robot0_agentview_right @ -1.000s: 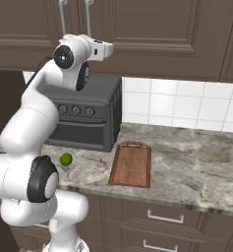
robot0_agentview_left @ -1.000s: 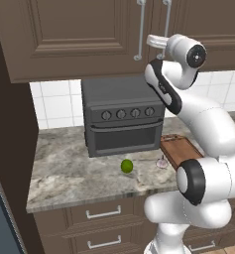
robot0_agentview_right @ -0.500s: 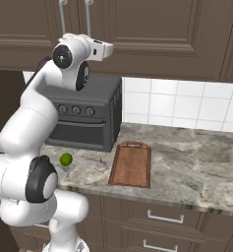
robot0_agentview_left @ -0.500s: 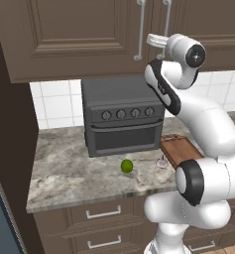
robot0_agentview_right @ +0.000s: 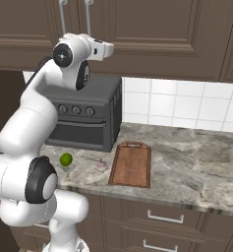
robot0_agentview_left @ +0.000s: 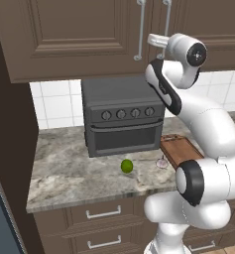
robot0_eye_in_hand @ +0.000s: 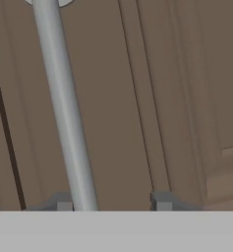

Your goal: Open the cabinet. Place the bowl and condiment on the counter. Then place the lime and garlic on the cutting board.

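Silver bar handle runs up the hand view just inside one dark fingertip, while the other fingertip stands clear of it on the far side. The gripper has its jaws around the bar with a gap left on one side; whether they have clamped on it yet I cannot tell.

Behind the bar lies the dark brown raised-panel door of the cabinet, with both doors shut. In the base views the white arm reaches up so that the hand meets the lower part of the right-hand door's handle, beside the neighbouring handle.

Below, a dark toaster oven sits on the marbled counter. The lime lies on the stone in front of the oven, the garlic a little further along, just beside the cutting board, which is bare.

The step in hand appears to be the first one, opening the cabinet. Next the jaws should settle firmly on the bar, and then the hand should pull outward along the door's arc, not straight back, so the grip does not slip.
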